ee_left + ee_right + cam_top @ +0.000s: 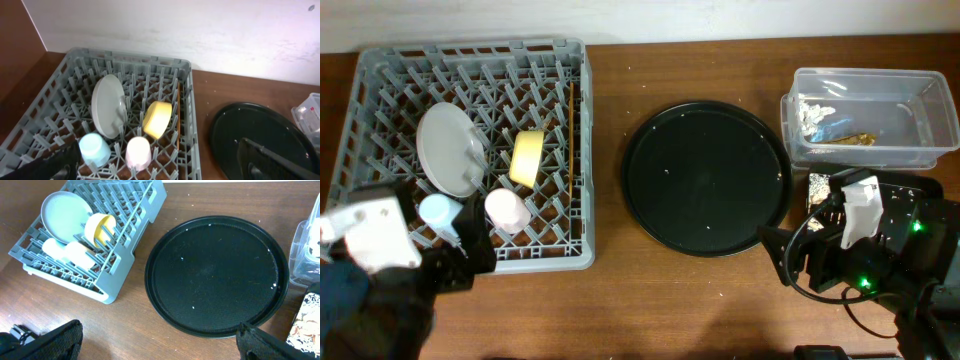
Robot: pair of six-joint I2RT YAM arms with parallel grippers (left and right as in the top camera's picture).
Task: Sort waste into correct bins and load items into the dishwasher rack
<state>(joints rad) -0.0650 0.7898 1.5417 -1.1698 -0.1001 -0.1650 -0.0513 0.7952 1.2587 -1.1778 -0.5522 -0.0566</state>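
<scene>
From my seat, the left claw is above the rack's near part and the right claw is by the black trays. The left claw (159,146) is spread wide, its fingers (55,162) at the bottom corners of its wrist view with nothing between them. The right claw (160,325) is just as wide and just as bare.

The grey rack (380,75) sits at the far left and holds all the dishes. The white plate (450,148) stands on edge, leaning against the pegs (131,82), which I take to be what props it. Just right of it, the yellow bowl (527,157) is tipped onto its rim between pegs. The blue cup (95,149) and pink cup (138,152) sit side by side in the near row, mouth-down as far as I can judge, as you'd want for draining. A thin wooden line lies along the rack's right wall with its long axis running near to far. I read it as the chopsticks (178,115), though I can't tell whether both are there.

At the far right, the clear tub (920,100) holds the white tissue (815,112). The golden wrapper (848,138) lies beside it, with its length running left to right. Just nearer than the tub, the shallow black tray (316,314) carries the flaky scraps (304,326). My right arm hides most of it from overhead.

The round black tray (707,178) in the middle shows only specks. With the waste binned and the rack loaded, I'd judge the job essentially finished
</scene>
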